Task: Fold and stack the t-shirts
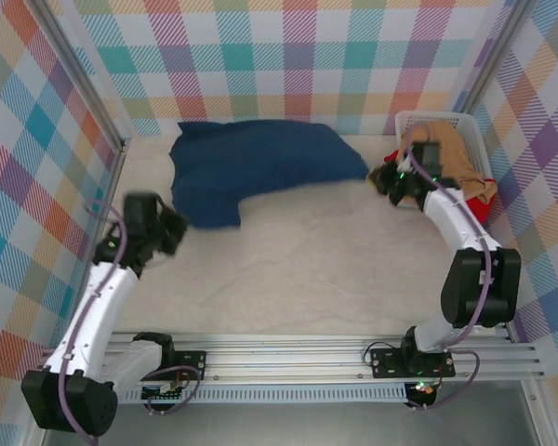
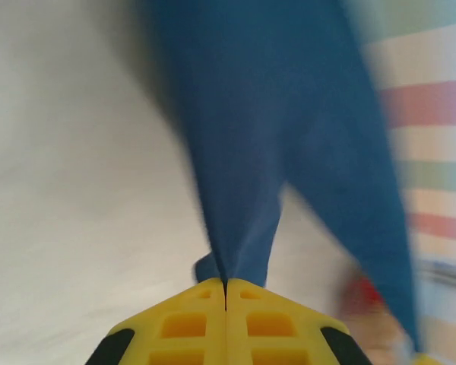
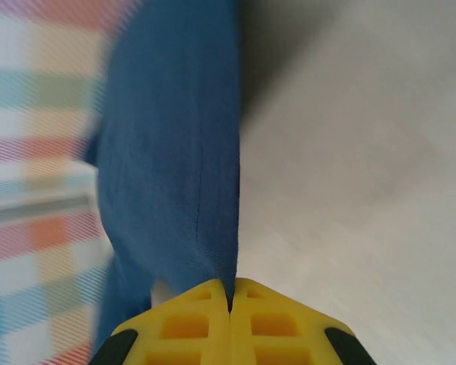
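— The red t-shirt is mostly hidden under the tan t-shirt in the basket.
— In the left wrist view, a red patch is too blurred to name, and the navy t-shirt runs off the top edge.

We look down from above and behind the arm bases, taking in the whole bench and the checked walls beyond. At the left wrist we sit right behind the left jaws, facing along the navy t-shirt, very near and blurred. At the right wrist we sit behind the right jaws, equally near. All three views share that shirt and the pale bench top.
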